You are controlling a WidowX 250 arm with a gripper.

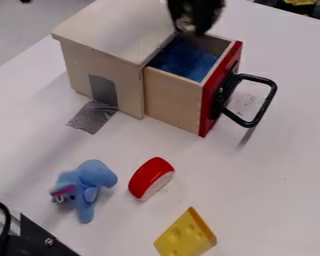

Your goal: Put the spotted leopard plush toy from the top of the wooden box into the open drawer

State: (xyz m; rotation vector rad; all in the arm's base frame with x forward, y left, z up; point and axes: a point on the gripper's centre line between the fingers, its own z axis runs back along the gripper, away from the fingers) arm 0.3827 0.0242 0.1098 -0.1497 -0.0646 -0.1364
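Observation:
The black gripper (189,29) hangs at the top of the view, over the back part of an open drawer (174,99). The drawer has light wooden sides, a red front and a black handle (265,104), and blue material (185,61) lies inside it. It sticks out of a wooden box (99,62) with a flat light top and a grey arched patch on its side. Whether the gripper touches or holds anything, I cannot tell.
A blue plush elephant (92,180) lies at the lower left, with a red and white round piece (151,178) to its right. A yellow cheese wedge (187,236) is near the bottom edge. Grey tape (92,118) sticks to the white table (283,165). Black hardware (39,239) occupies the lower left corner.

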